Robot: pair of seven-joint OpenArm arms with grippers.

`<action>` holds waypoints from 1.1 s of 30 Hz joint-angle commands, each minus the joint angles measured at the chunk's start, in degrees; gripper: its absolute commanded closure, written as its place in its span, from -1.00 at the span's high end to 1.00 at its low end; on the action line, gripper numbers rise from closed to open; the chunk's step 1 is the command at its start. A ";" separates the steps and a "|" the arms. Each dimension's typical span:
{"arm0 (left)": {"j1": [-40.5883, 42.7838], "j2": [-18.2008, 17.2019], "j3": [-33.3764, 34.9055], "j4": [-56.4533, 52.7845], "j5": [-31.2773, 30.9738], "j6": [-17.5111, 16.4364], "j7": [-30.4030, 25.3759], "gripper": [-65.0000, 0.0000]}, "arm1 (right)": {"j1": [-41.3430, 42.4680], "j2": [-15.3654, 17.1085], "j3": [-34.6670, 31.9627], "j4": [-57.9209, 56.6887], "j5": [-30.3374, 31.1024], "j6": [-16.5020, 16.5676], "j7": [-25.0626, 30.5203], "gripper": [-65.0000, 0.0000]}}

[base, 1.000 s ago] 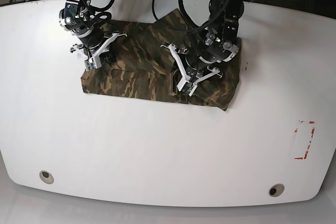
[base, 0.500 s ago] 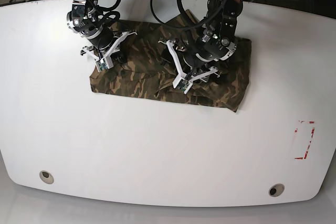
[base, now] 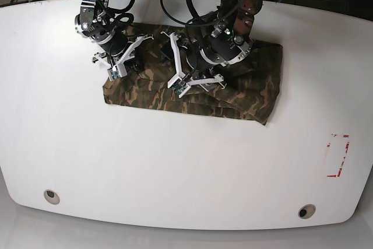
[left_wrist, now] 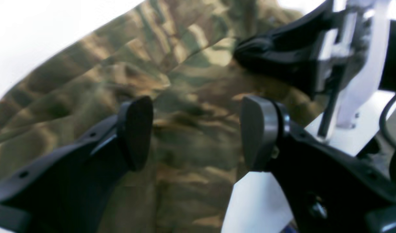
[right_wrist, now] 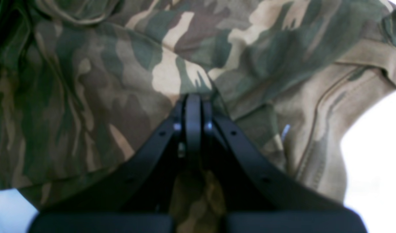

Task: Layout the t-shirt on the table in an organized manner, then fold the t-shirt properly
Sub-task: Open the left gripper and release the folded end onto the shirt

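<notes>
table (base: pixel 175 167): we see glossy white, red marks at 3 o'clock
t-shirt (base: pixel 245 94): bunched at 12 o'clock
left gripper (left_wrist: pixel 196 132): jaws apart, empty
right gripper (right_wrist: pixel 193 100): pinching the t-shirt

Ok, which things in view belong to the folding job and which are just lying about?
Job:
- t-shirt, camouflage, bunched
- table
- left gripper, jaws apart over the cloth
- right gripper, jaws shut on the t-shirt

Lying about:
- red-marked rectangle
- grommet holes
</notes>
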 commanded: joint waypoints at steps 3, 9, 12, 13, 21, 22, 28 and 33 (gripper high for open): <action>-2.72 -1.13 -0.47 1.85 -0.73 -1.58 -1.42 0.23 | -0.41 0.15 -0.06 -1.11 -2.78 0.03 -4.77 -1.00; -4.74 -4.82 -5.04 1.76 -0.73 -1.66 -3.80 0.22 | -0.14 0.15 -0.06 -1.11 -2.78 0.03 -4.77 -1.00; -5.27 -7.11 -8.56 1.59 -0.64 -1.66 -6.34 0.22 | -0.14 0.15 -0.06 -1.11 -2.78 0.03 -4.77 -1.00; -5.36 -7.81 -9.44 1.59 -0.64 -1.66 -7.31 0.22 | -0.14 0.15 -0.06 -1.11 -2.78 0.03 -4.77 -1.00; -2.11 -13.61 -14.98 1.59 -0.81 -1.84 -17.07 0.07 | -0.06 0.15 -0.06 -1.11 -2.78 0.03 -4.77 -1.00; -1.58 -14.05 -15.33 1.59 -0.81 -1.84 -18.12 -0.01 | -0.06 0.15 -0.06 -1.11 -2.78 0.03 -4.77 -1.00; 0.35 -16.78 -15.77 1.15 -0.55 -1.84 -19.62 -0.38 | -0.06 0.15 -0.23 -1.11 -2.78 0.03 -4.77 -1.00; 2.02 -17.22 -15.86 0.01 -0.55 -1.58 -19.71 -0.68 | -0.06 0.15 -0.06 -1.11 -2.78 0.03 -4.77 -1.00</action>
